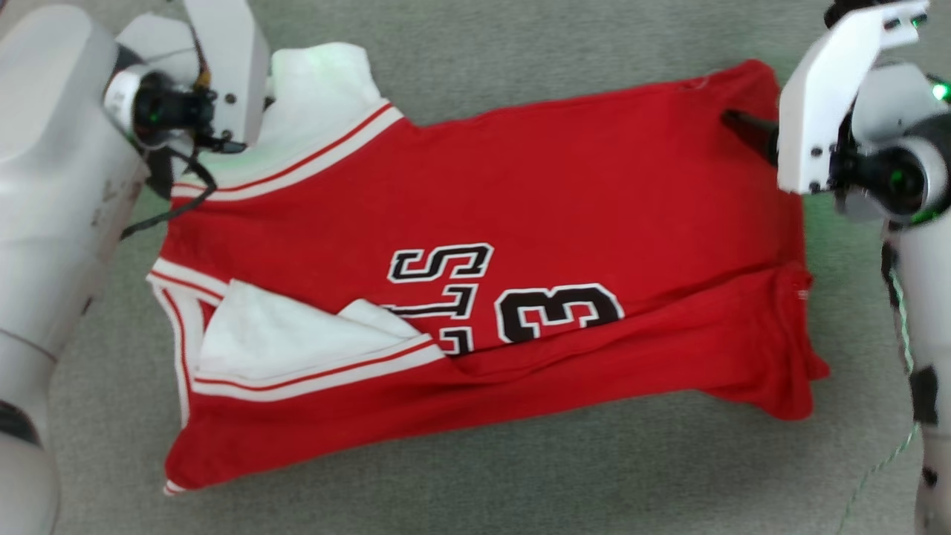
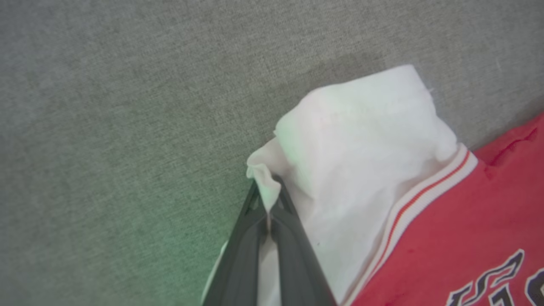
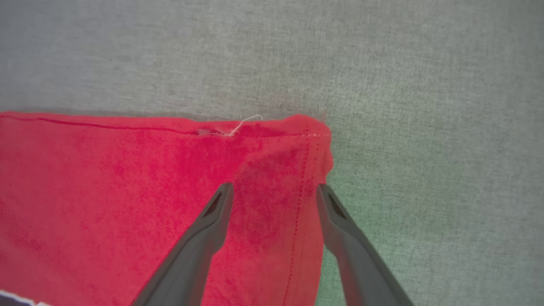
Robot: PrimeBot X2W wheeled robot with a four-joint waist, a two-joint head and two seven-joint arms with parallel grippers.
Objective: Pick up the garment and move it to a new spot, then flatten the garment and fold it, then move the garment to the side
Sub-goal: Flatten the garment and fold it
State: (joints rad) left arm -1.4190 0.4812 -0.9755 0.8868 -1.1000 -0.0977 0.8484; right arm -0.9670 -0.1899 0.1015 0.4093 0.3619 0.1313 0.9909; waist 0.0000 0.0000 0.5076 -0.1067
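The garment (image 1: pixel 520 193), a red jersey with white sleeves and black lettering, lies spread on the grey cloth surface, its near long edge folded over. My left gripper (image 2: pixel 267 204) is shut on the white sleeve (image 2: pixel 361 140) at the far left corner, a pinch of fabric bunched between its fingers. My right gripper (image 3: pixel 274 189) stands open over the red hem corner (image 3: pixel 297 131) at the far right, one finger over the red cloth and the other at its side edge. From the head, a dark fingertip (image 1: pixel 743 122) of the right gripper lies on the red cloth.
Grey cloth surface (image 1: pixel 520 475) lies all round the garment. My pale left forearm (image 1: pixel 52 186) fills the left edge and the right forearm (image 1: pixel 921 334) runs down the right edge, with a thin cable along it.
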